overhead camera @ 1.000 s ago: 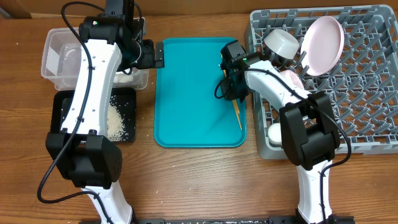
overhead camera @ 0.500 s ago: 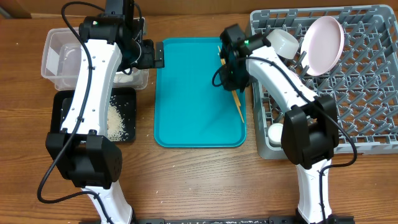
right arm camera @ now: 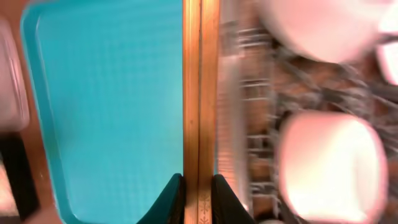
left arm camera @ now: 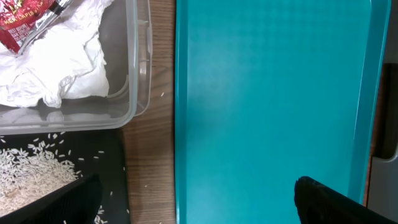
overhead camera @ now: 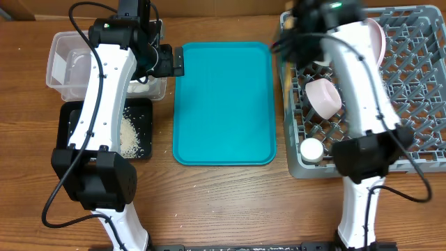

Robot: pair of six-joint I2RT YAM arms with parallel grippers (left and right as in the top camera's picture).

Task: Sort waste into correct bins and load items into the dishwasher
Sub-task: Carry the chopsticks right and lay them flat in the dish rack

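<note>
Two thin wooden chopsticks [right arm camera: 200, 93] are being pinched side by side by the right gripper [right arm camera: 198, 182], their long axis being held crosswise to its fingers, over that edge of the large grey latticed plastic dish rack [overhead camera: 411, 104] which is nearest the teal rectangular serving tray [overhead camera: 223, 104].

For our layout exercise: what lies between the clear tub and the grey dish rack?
The teal serving tray, flat on the wooden table; the overhead view shows it.
</note>
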